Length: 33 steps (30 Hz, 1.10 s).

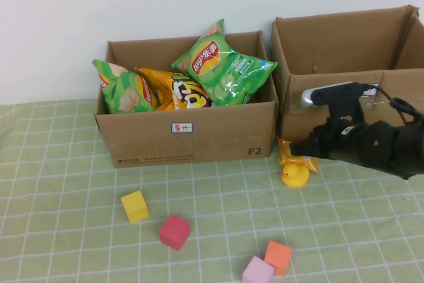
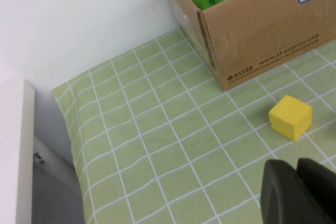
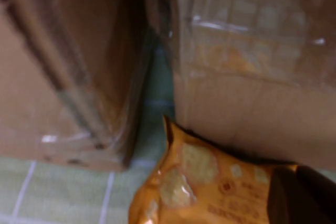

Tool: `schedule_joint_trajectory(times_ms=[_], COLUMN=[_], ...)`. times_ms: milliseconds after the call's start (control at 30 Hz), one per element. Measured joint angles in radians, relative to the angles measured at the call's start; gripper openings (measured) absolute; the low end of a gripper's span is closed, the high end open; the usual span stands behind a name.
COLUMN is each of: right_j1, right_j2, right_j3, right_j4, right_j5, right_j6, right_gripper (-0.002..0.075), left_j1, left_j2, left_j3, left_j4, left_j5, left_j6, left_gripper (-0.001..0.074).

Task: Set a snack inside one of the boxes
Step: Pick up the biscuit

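High: we see left box (image 1: 189, 134) full of chip bags (image 1: 222, 67); right box (image 1: 344, 48) looks empty. Right gripper (image 1: 298, 152) low in front of right box, clamped on orange snack (image 1: 291, 157) beside duck (image 1: 295, 175).
Left wrist: our left gripper (image 2: 296, 192) closed, holding nothing, above cloth (image 2: 157, 145) near yellow cube (image 2: 291, 117).
Right wrist: snack (image 3: 205, 187) pinched at box corner.

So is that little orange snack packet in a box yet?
Not yet. The orange packet is outside, in front of the right box beside the duck, pinched in the shut right claw.

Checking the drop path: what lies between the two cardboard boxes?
High view: only a narrow gap, with the right gripper's small orange snack bag before it.
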Motion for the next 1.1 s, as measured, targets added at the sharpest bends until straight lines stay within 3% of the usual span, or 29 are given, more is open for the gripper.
schedule_joint_trajectory(times_ms=[600,1100], right_j1=[0.004,0.006], right_j2=[0.134,-0.042], right_j3=[-0.088,-0.079], right_j4=[-0.055,-0.077], right_j5=[0.046,0.666], right_j6=[0.106,-0.032], right_gripper=[-0.0002,-0.0002], left_j1=[0.0,0.0], left_j2=[0.0,0.0], left_j3=[0.0,0.0], left_j4=[0.0,0.0], left_j5=[0.019,0.021], left_j6=[0.002,0.002], left_gripper=[0.0028,0.0028])
